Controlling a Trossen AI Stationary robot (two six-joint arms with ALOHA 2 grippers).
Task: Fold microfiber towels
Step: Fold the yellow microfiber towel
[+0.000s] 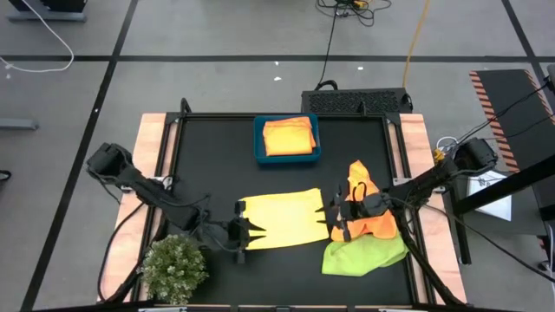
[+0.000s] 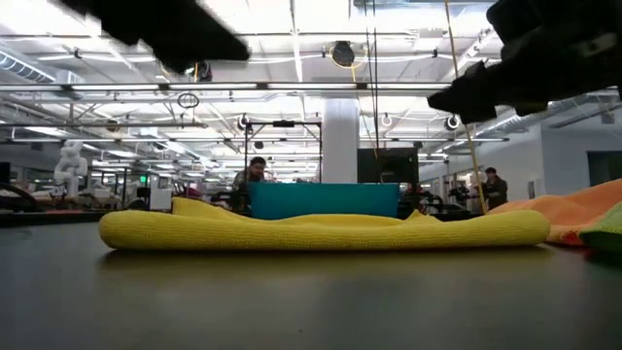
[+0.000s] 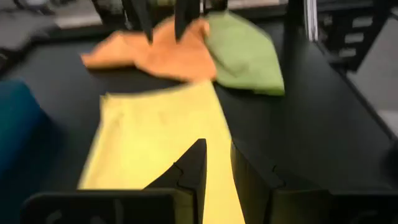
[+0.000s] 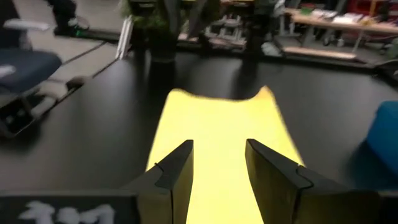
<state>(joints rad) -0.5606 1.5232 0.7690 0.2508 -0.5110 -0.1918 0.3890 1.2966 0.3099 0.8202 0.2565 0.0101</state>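
Nearest the front edge of the black table [image 1: 217,156] stands a small bushy plant [image 1: 176,268] at the left corner, with a lime green towel [image 1: 364,256] lying crumpled near the right corner.

Just beyond, at mid-table, a yellow towel [image 1: 282,219] lies folded into a flat band; in the low view it appears as a long, low roll [image 2: 321,229].

The left gripper [image 1: 253,231] sits at the band's left edge, its fingers [image 3: 189,174] a little apart above the cloth and pinching nothing visible.

The right gripper [image 1: 332,214] sits at the band's right edge, its fingers [image 4: 177,168] spread with the yellow cloth showing in the gap between them, nothing held.

An orange towel [image 1: 366,208] lies bunched under and behind the right arm, touching the lime green one.

Farther back, at the table's far middle, a blue bin [image 1: 287,139] holds folded orange towels [image 1: 289,136]. Light wooden strips [image 1: 153,143] border the table on both sides.

Around the table is a grey floor [image 1: 217,78] marked with dark lines and crossed by cables [image 1: 329,43].

The room behind is a large hall with ceiling light strips [image 2: 292,39], a white pillar [image 2: 340,141] and two people [image 2: 255,175] at distant benches.
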